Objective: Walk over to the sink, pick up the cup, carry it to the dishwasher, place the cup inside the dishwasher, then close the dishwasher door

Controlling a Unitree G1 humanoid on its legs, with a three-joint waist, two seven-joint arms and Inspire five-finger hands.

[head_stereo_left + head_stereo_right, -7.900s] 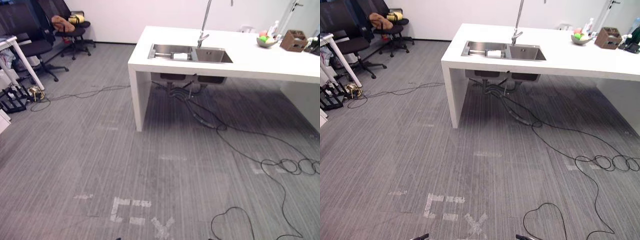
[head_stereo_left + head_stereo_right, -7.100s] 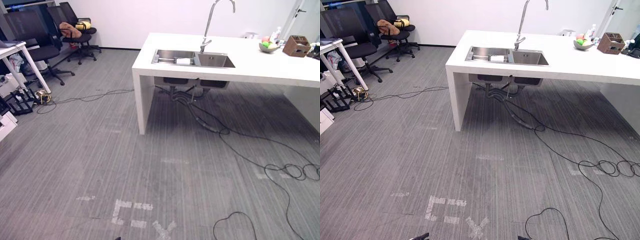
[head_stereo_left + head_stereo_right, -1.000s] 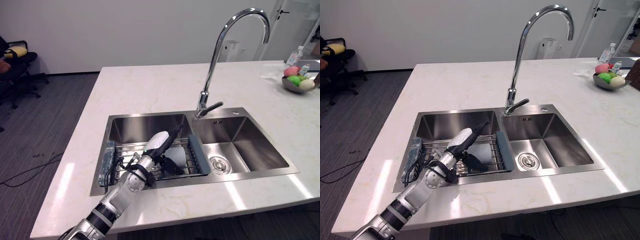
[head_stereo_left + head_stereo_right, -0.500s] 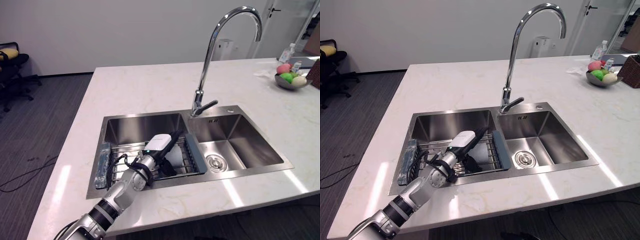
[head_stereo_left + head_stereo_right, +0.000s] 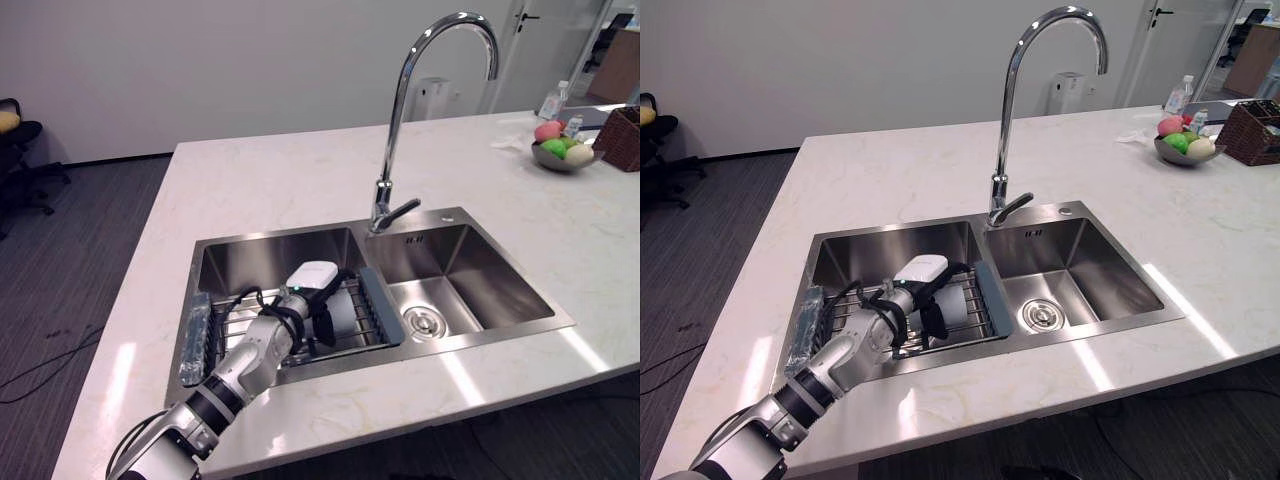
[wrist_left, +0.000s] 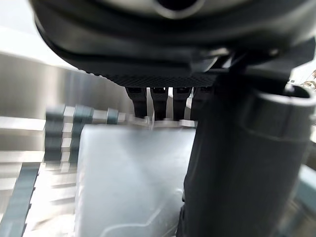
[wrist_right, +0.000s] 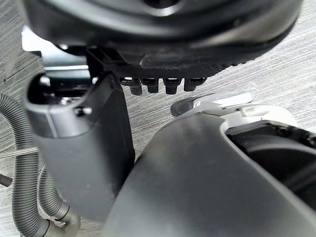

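Observation:
A pale grey cup (image 5: pixel 346 308) lies on its side on the wire rack (image 5: pixel 236 322) in the left basin of the steel sink (image 5: pixel 470 290). My left hand (image 5: pixel 300 298) reaches down into that basin, its white-covered back on top and dark fingers nearly straight over the cup. In the left wrist view the cup (image 6: pixel 128 182) lies between the fingers (image 6: pixel 158 103) and the thumb (image 6: pixel 237 163). My right hand (image 7: pixel 84 148) hangs relaxed and holds nothing, with grey carpet and ribbed hoses behind it.
A tall chrome tap (image 5: pixel 400 120) arches over the divider between the basins. A bluish packet (image 5: pixel 197 330) lies along the left basin's edge. On the white counter at the far right stand a fruit bowl (image 5: pixel 560 152), a brown basket (image 5: pixel 625 135) and a bottle (image 5: pixel 553 100).
My left hand's fingers, straight a second ago, have just begun to close round the cup. The camera has shifted slightly; the sink stays put.

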